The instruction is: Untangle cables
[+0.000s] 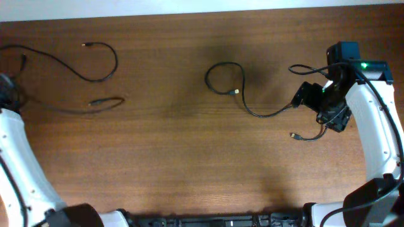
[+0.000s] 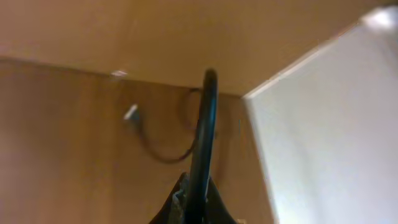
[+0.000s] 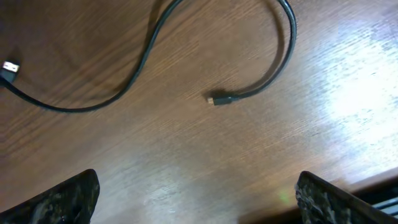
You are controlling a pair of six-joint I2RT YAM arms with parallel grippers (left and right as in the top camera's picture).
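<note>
Looped cable (image 1: 208,79) lies mid-bench (image 1: 189,170); we take it as our marker.
- Its tail runs right, up to the right gripper (image 3: 199,199). The fingers (image 3: 68,199) stand wide, nothing between them, only bare wood.
- A small plug (image 3: 217,99) lies just ahead of the fingers.
- This plug, right of the loop, is the looped cable's other end.
- Two long cables (image 1: 107,74) lie well left of the loop, clear of it.
- Left gripper (image 2: 186,205): view blurred, but its fingers are shut.

We judge the wide fingers are poised to take the loop's plug end at mid-bench and lift it.
</note>
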